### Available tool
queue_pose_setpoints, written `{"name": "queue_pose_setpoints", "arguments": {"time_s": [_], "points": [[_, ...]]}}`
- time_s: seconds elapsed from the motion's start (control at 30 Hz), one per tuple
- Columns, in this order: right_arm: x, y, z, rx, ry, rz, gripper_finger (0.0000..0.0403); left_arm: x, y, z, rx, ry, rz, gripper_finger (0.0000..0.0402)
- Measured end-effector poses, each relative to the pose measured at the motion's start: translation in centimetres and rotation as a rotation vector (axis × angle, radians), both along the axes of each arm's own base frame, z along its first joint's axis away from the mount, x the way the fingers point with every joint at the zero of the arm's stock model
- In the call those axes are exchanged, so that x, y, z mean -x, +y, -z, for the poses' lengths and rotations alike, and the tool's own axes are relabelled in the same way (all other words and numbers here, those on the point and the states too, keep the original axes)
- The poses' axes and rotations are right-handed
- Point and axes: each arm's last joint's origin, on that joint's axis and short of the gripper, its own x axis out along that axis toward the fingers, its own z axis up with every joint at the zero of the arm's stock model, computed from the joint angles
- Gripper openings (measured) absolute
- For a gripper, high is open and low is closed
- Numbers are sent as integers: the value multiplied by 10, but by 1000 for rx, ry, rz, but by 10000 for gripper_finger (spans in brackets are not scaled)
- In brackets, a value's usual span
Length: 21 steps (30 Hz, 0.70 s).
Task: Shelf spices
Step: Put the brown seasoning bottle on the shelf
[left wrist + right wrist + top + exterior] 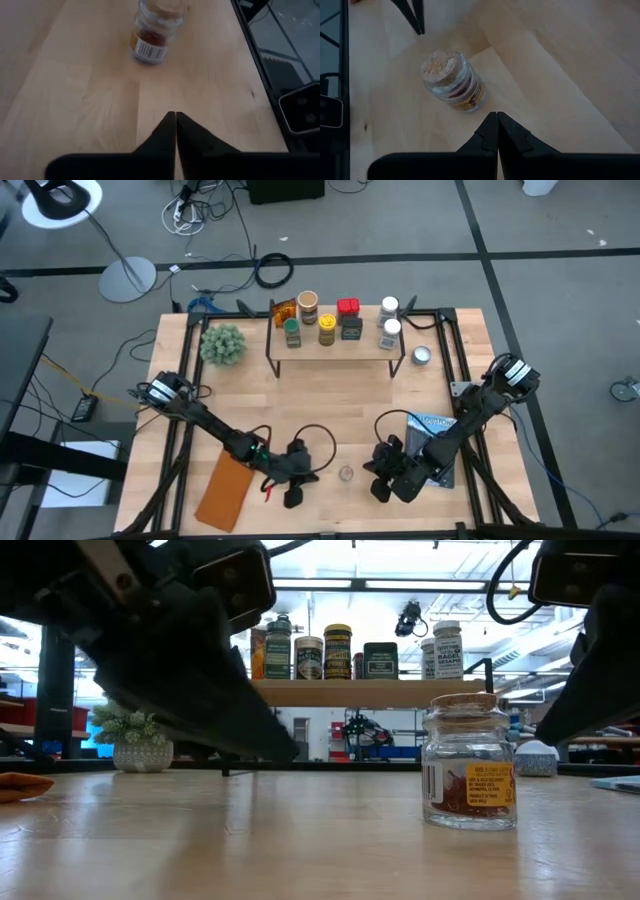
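A small glass spice jar with a cork stopper [346, 474] [470, 765] stands upright on the tabletop near its near edge, between my two grippers. My left gripper [175, 115] [312, 477] is shut, to the jar's left and short of it. My right gripper [496, 115] [372, 472] is shut, to the jar's right, its fingertips close to the jar [452, 82] without touching it. The shelf [335, 348] stands at the far side. It carries the amber packet [283, 311], the red tin [347, 307], the black box [351, 328] and several lidded jars.
A potted plant [222, 343] stands left of the shelf and a shallow silver tin [421, 356] right of it. A blue-and-white flat packet [435, 430] lies under my right arm. A brown flat piece [225, 490] lies at the near left. Black frame rails border the table.
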Motion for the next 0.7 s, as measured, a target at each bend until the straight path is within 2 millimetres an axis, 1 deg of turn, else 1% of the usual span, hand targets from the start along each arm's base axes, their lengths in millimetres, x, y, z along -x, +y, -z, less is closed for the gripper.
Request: {"name": "queue_pose_setpoints", "arguments": {"time_s": [0.03, 0.2, 0.5, 0.6, 0.7], "points": [[0, 0, 0, 1, 0, 1, 0, -1, -1, -1, 5, -9, 0, 9], [0, 0, 0, 4, -4, 4, 0, -2, -1, -3, 13, -27, 0, 3], [0, -1, 0, 11, -4, 1, 0, -5, -4, -10, 37, -74, -14, 1], [0, -1, 0, 11, -4, 1, 0, -10, -9, -7, 31, -77, -17, 1], [-1, 0, 0, 9, -6, 1, 0, -20, -16, -1, 27, -75, -13, 0]]}}
